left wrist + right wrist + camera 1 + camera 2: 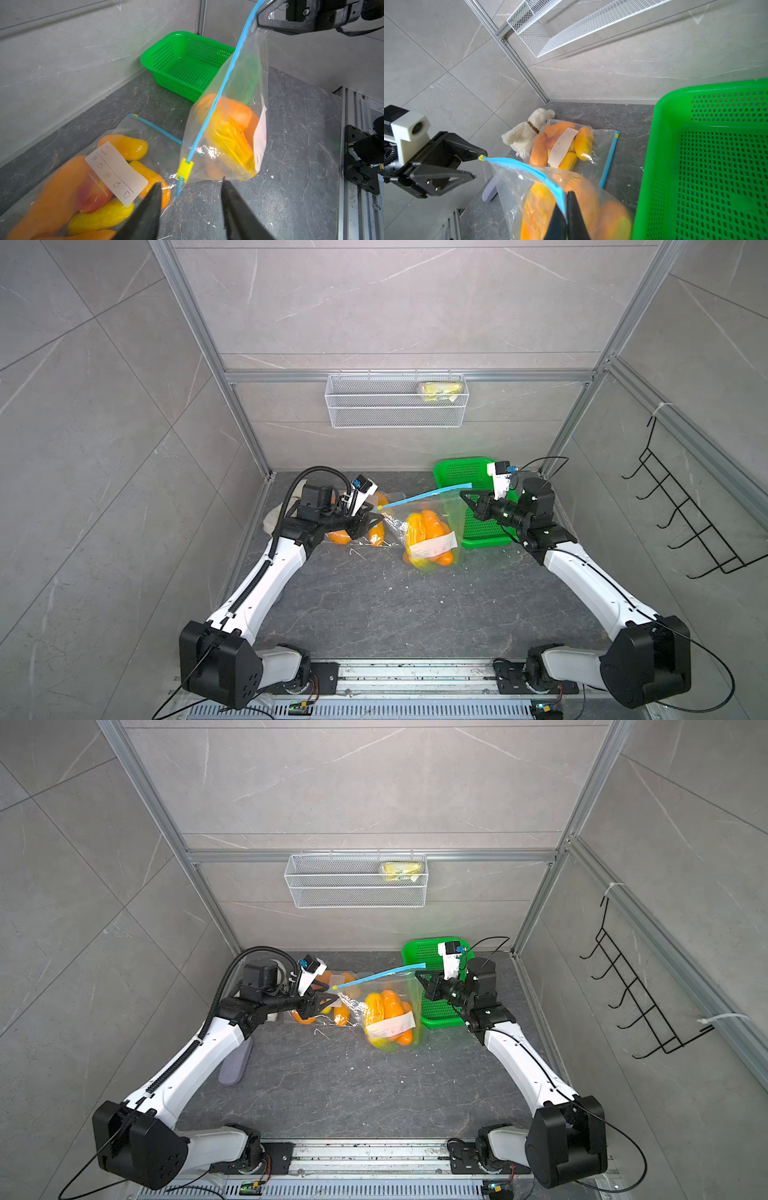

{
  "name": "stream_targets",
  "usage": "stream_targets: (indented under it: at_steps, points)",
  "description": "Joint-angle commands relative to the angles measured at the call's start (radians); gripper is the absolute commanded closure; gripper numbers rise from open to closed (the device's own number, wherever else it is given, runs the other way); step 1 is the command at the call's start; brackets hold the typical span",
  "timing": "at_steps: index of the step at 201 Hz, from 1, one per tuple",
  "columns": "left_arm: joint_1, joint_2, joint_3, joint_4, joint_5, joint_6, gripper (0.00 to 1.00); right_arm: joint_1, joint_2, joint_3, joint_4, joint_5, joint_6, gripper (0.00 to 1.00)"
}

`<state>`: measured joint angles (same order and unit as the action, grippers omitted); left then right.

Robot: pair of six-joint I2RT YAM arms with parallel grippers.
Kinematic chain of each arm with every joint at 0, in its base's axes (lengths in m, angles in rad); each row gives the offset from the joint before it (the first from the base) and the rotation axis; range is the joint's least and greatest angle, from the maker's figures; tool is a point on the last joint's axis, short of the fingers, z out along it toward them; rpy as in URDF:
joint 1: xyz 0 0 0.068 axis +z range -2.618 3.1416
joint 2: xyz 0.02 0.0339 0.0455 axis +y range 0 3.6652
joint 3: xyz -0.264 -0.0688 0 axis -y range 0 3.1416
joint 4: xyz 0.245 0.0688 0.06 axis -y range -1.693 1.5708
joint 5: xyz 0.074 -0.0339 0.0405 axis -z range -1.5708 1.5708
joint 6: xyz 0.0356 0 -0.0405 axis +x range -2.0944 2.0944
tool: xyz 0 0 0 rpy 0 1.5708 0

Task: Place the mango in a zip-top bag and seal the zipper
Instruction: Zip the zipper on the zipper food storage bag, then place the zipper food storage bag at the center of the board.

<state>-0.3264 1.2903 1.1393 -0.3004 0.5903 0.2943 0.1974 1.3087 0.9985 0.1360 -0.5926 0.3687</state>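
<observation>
Since the mango (428, 531) sits inside the zip-top bag (454, 506) at mid-table, and the yellow slider (185, 169) stands at the zipper's (424, 497) left end, I judge sealing done. My left gripper (191, 182) gapes wide, empty; my right gripper (566, 199) pinches the bag's far-right corner.

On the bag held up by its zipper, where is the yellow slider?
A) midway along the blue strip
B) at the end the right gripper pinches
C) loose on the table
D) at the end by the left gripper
D: the yellow slider sits at the end of the blue zipper just ahead of the open left gripper, opposite the right gripper.
</observation>
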Motion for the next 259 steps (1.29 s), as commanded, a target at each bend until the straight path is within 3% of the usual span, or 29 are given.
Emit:
stream_targets:
  at_steps: [1, 31, 65, 91, 107, 124, 133, 162, 173, 183, 220, 259]
  points:
    - [0.001, -0.022, 0.0, 0.12, 0.065, -0.104, 0.0, 0.0, 0.022, -0.014, 0.106, -0.036, 0.05, 1.0]
    - [0.006, -0.085, -0.054, 0.231, -0.014, -0.203, 0.0, 0.032, 0.049, 0.003, 0.154, -0.009, 0.102, 1.0]
    - [0.027, -0.2, -0.142, 0.35, -0.252, -0.329, 0.0, 0.155, 0.115, 0.078, 0.205, 0.071, 0.12, 1.0]
    - [0.046, -0.245, -0.161, 0.31, -0.464, -0.392, 0.0, 0.217, 0.18, 0.146, 0.211, 0.1, 0.119, 1.0]
    - [0.066, -0.253, -0.177, 0.268, -0.557, -0.422, 0.0, 0.215, 0.193, 0.143, 0.174, 0.203, 0.094, 1.0]
    - [0.095, -0.258, -0.21, 0.256, -0.594, -0.451, 0.0, 0.213, 0.218, 0.18, 0.048, 0.304, 0.011, 0.88]
    - [0.109, -0.262, -0.233, 0.256, -0.602, -0.469, 0.0, 0.208, 0.241, 0.216, -0.038, 0.332, -0.029, 0.74]
    - [0.144, -0.28, -0.324, 0.293, -0.646, -0.519, 0.0, 0.146, 0.22, 0.229, -0.138, 0.331, -0.062, 0.49]
    - [0.156, -0.285, -0.363, 0.304, -0.694, -0.522, 0.0, 0.121, 0.165, 0.202, -0.145, 0.334, -0.085, 0.31]
    - [0.177, -0.287, -0.398, 0.308, -0.762, -0.542, 0.0, 0.105, 0.113, 0.189, -0.181, 0.342, -0.123, 0.01]
    - [0.32, -0.294, -0.525, 0.369, -0.786, -0.583, 0.0, 0.063, -0.04, 0.132, -0.32, 0.431, -0.239, 0.0]
    - [0.345, -0.305, -0.617, 0.443, -0.844, -0.545, 0.0, 0.025, -0.169, -0.037, -0.294, 0.466, -0.242, 0.0]
